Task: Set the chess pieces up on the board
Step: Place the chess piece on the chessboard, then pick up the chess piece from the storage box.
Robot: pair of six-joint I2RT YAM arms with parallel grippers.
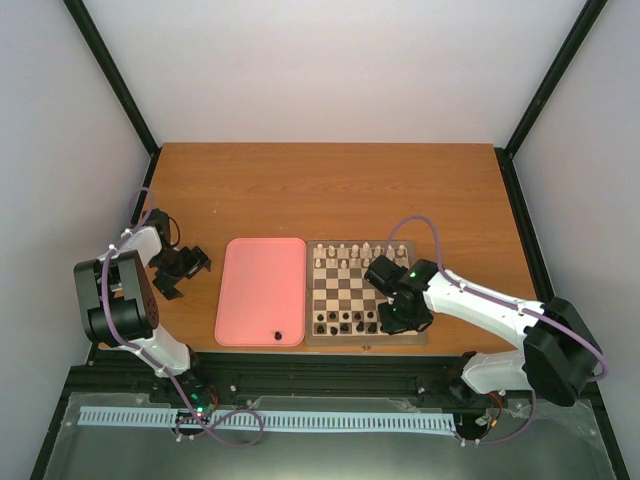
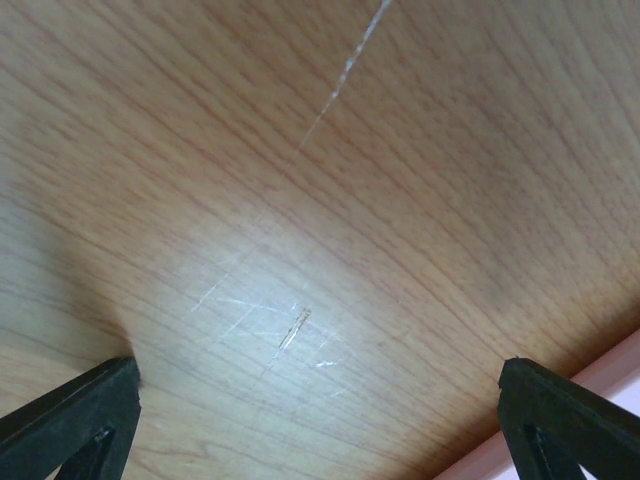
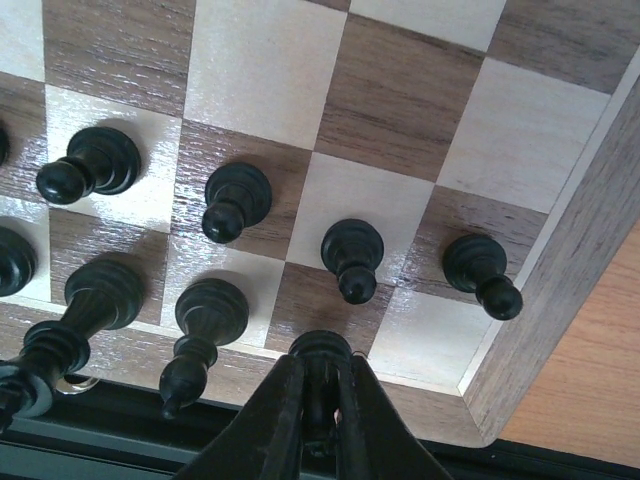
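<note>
right gripper (image 3: 320,372): shut tight on a dark piece (image 3: 320,348), fingers (image 3: 275,420) pressed to both its sides.
held piece vs board: over the near row, close to the 5 o'clock corner of the board (image 1: 420,300); cannot tell whether standing on the square or lifted off it.
right gripper from above (image 1: 402,312): over the board's near right part.
dark pawns (image 3: 232,200): four in a slanted row, fanned from 10 to 2 o'clock of the right gripper, apart from it; closest one at about 12 o'clock.
taller dark pieces (image 3: 200,325): two at 9 o'clock of the gripper, just beside it.
cream pieces (image 1: 350,252): lined along the board's 12 o'clock edge, well apart from either gripper.
left gripper (image 2: 318,372): spread wide, gripping nothing, over bare table (image 2: 300,200).
pink tray (image 1: 255,280): at 9 o'clock of the board, just beside it, between board and left gripper (image 1: 180,268).
stray dark piece (image 1: 279,335): on the tray near its 5 o'clock corner.
</note>
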